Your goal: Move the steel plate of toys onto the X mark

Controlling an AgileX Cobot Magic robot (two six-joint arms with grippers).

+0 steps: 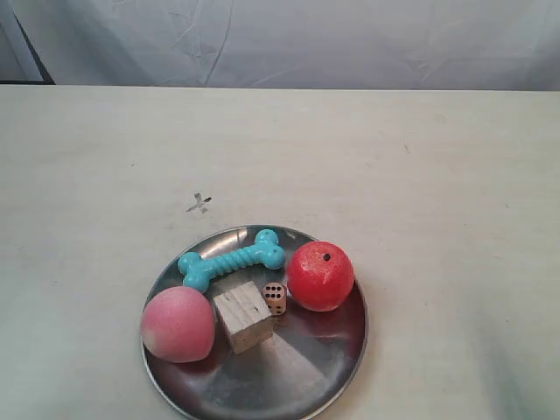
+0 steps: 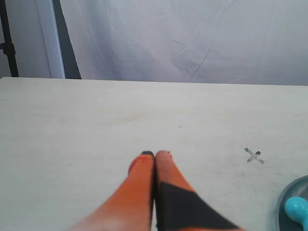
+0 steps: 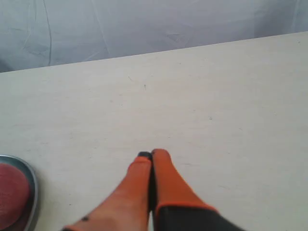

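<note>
The steel plate [image 1: 306,378] lies at the near middle of the cream table. On it rest a teal bone [image 1: 232,260], a red ball [image 1: 321,276], a pink ball [image 1: 178,325], a wooden cube [image 1: 243,316] and a small die [image 1: 275,298]. The X mark [image 1: 200,204] is just beyond the plate's far-left rim. Neither arm shows in the exterior view. My left gripper [image 2: 154,155] is shut and holds nothing, with the X mark [image 2: 253,156] and a sliver of the plate [image 2: 284,197] off to one side. My right gripper [image 3: 152,155] is shut, apart from the plate's rim [image 3: 32,183].
A pale cloth backdrop [image 1: 289,39] hangs behind the table's far edge. A dark stand [image 2: 7,43] appears in the left wrist view's corner. Bare tabletop [image 1: 420,166] surrounds the plate.
</note>
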